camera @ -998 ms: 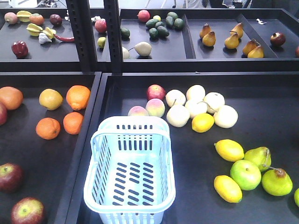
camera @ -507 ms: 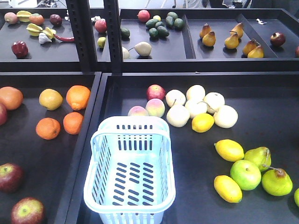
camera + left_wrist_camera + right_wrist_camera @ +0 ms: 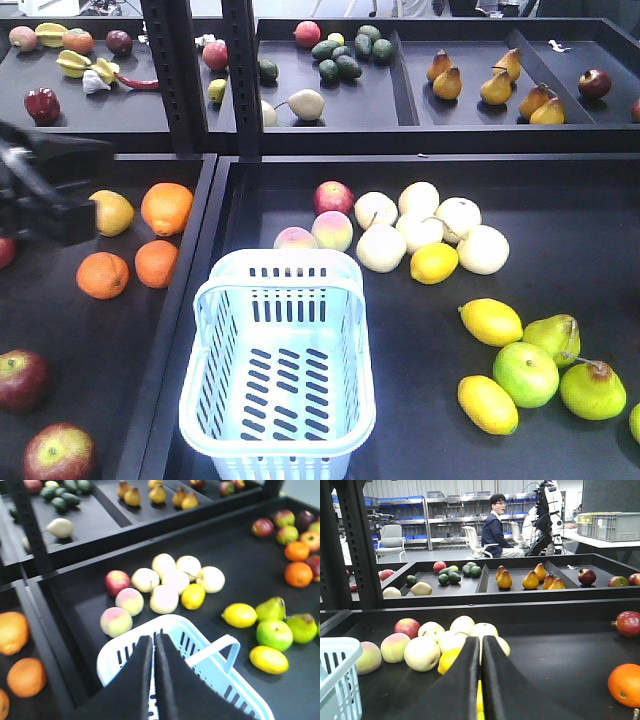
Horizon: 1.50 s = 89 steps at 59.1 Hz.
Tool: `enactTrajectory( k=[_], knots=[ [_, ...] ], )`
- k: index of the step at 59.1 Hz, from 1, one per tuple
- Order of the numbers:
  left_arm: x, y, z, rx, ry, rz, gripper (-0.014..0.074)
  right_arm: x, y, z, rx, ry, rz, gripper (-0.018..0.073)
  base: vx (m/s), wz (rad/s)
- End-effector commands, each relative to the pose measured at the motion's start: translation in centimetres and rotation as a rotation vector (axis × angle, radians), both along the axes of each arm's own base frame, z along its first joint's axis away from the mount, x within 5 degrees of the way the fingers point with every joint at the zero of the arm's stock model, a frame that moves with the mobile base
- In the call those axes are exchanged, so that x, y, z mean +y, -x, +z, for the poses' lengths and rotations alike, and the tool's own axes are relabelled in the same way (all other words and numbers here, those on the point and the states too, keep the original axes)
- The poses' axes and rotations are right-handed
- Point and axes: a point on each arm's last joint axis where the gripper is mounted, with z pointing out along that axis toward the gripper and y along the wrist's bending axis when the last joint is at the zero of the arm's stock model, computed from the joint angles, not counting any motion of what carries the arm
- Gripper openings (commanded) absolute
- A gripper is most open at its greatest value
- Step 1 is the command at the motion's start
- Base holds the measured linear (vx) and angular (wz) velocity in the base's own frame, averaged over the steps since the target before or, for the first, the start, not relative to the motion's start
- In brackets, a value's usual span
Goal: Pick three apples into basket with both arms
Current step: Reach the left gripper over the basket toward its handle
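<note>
Logging risks at this frame. Your left gripper (image 3: 153,639) was pressed closed, only a thin slit between the fingers and nothing held. Your right gripper (image 3: 481,640) was the same: closed and empty.

The basket (image 3: 285,300) sat at 6 o'clock in the front view with no fruit in it. One dark red apple (image 3: 20,378) lay at 8 o'clock in the left tray and a second apple (image 3: 60,452) at 7 o'clock. A red sliver (image 3: 4,250) at the 9 o'clock edge could have been the third; too little showed to tell. The left arm (image 3: 45,190) was a blurred black mass at 9 o'clock, just beside the oranges (image 3: 167,207).

Judged hazards:
1. If you descended with the fingers closed, they would shove an apple rather than straddle it; round fruit on a flat tray would likely roll.
2. The arm's sweep toward 8 o'clock passed near the oranges, so a low path could scatter them.
3. The pinkish-red apple (image 3: 334,197) at 12 o'clock of the basket was a wrong-target risk for the right arm.
4. The basket looked light; a knock on its swing handle (image 3: 215,650) could shift or tip it.
5. Both arms releasing over the basket together could collide.
</note>
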Motion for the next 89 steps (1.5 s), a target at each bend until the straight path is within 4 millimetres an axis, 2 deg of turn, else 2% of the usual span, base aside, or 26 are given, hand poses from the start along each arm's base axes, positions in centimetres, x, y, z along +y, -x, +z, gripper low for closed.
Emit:
enactTrajectory(
  k=[1,12,20,26,36,45,55,64,89],
  knots=[
    [-0.9,-0.9,1.8,-0.088,0.038,-0.044,-0.0006,0.2,0.1,0.4,-0.075,0.018,0.015,-0.0005,0.0,0.0],
    [-2.5,-3.0,1.6,-0.055,0.004,-0.145,0.0011,0.2,0.1,0.4,-0.075,0.018,0.015,-0.0005,0.0,0.0],
    [-3.7,-4.5,1.4,-0.013,0.013,-0.197,0.0069,0.2,0.1,0.4,-0.075,0.018,0.015,-0.0005,0.0,0.0],
    [-4.5,-5.7,1.3,0.011,0.026,-0.237,0.0157,0.2,0.1,0.4,-0.075,0.018,0.015,-0.0005,0.0,0.0],
    [-5.9,-7.8,0.5,0.036,0.029,-0.296,0.037,0.2,0.1,0.4,-0.073,0.018,0.014,-0.0005,0.0,0.0],
    [-6.7,-9.6,-1.7,0.067,-0.057,-0.349,0.0494,0.2,0.1,0.4,-0.074,0.018,0.014,-0.0005,0.0,0.0],
    [-7.6,-11.3,-5.4,0.146,-0.185,-0.459,0.0507,0.2,0.1,0.4,-0.074,0.018,0.014,-0.0005,0.0,0.0],
    [-8.0,-12.5,-7.2,0.155,-0.22,-0.474,0.0507,0.2,0.1,0.4,-0.074,0.018,0.014,-0.0005,0.0,0.0],
    [-8.1,-13.2,-8.1,0.15,-0.255,-0.478,0.0503,0.2,0.1,0.4,-0.074,0.018,0.014,-0.0005,0.0,0.0]
  ],
)
